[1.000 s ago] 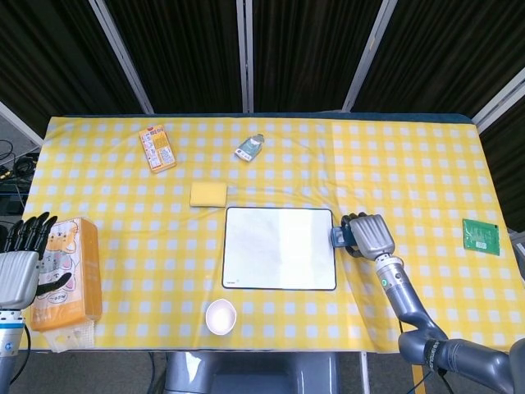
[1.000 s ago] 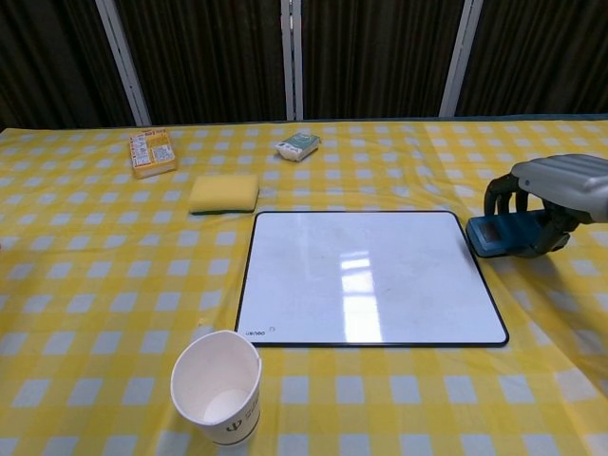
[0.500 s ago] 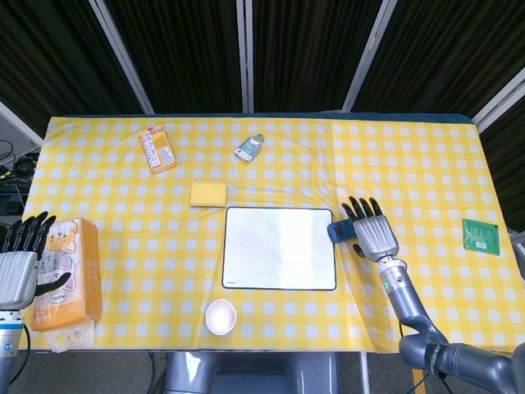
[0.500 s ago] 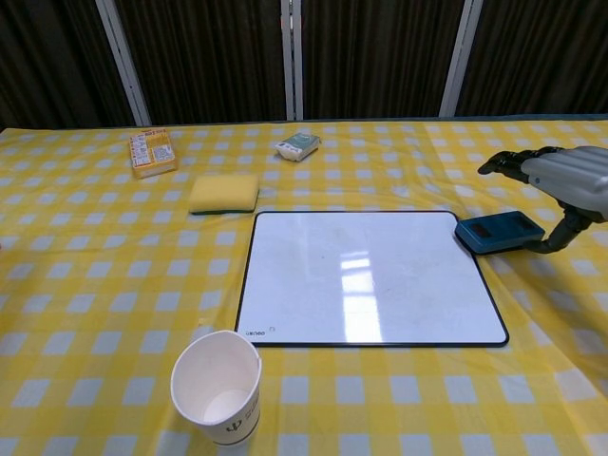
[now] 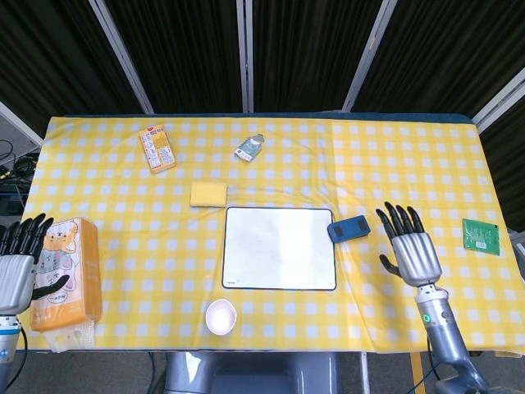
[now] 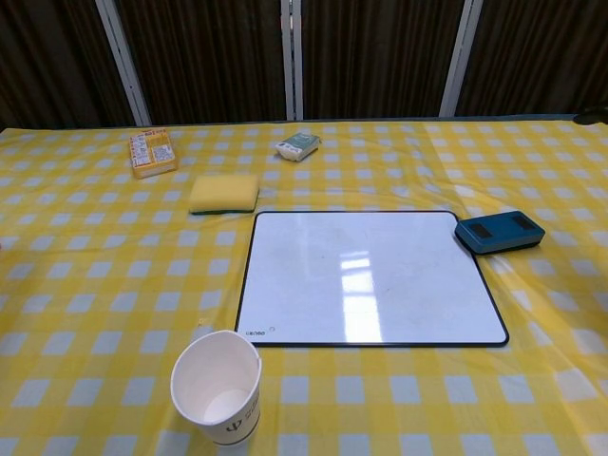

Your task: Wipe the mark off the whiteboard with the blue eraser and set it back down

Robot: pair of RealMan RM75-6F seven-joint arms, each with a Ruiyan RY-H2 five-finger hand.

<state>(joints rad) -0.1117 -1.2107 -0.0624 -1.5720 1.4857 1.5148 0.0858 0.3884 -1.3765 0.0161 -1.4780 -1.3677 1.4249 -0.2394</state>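
The whiteboard [image 5: 280,248] [image 6: 369,276] lies flat on the yellow checked cloth, its white face showing no mark. The blue eraser [image 5: 349,228] [image 6: 499,232] rests on the cloth just beyond the board's right edge, with nothing touching it. My right hand [image 5: 408,248] hovers to the right of the eraser, fingers spread and empty; the chest view shows only a fingertip of it. My left hand [image 5: 16,269] stays at the far left by the table's edge, fingers apart, holding nothing.
A yellow sponge [image 5: 208,194] [image 6: 224,193] lies behind the board's left corner. A white paper cup [image 5: 221,316] [image 6: 217,399] stands in front of it. An orange tissue pack [image 5: 67,271] sits beside my left hand. Orange box [image 5: 157,148], small packet [image 5: 249,148] and green card [image 5: 481,235] lie farther off.
My right hand let go of the blue eraser, opened its fingers and drew back to the right and toward the table's front. The eraser now lies alone beside the board.
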